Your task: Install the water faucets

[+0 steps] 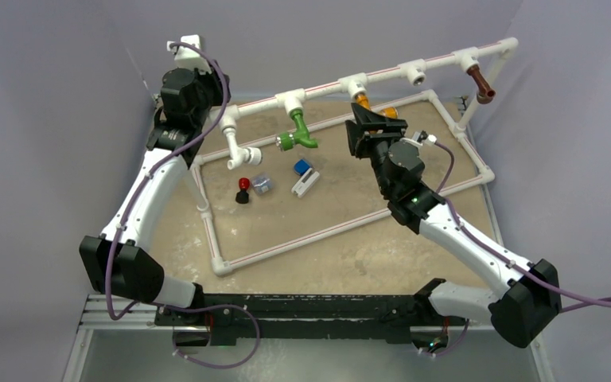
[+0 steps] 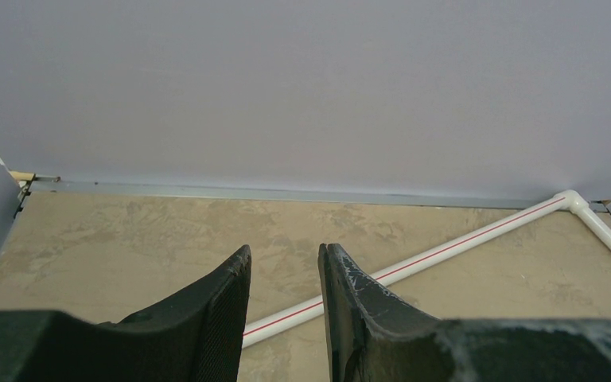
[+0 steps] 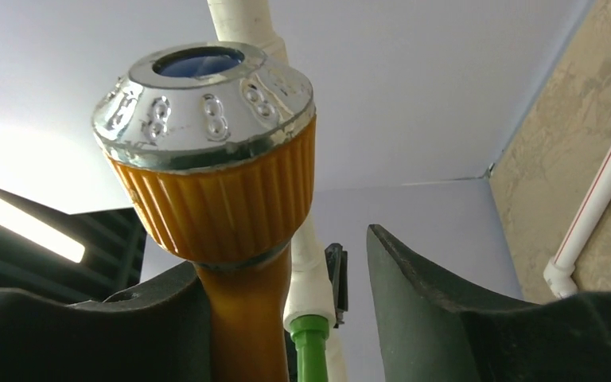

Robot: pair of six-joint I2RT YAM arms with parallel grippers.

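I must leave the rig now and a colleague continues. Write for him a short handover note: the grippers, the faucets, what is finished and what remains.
Left gripper: open, nothing between its fingers, over the table.
Right gripper: open, one jaw on each side of the orange faucet, which stands against one finger.
Done, as it looks: green faucet hangs from the white pipe, and brown faucet hangs from it at the far right.
Unclear: the orange faucet is just under the pipe, but I cannot tell if it is fully seated.
Left to do: check or finish the orange one, then take the right arm away.
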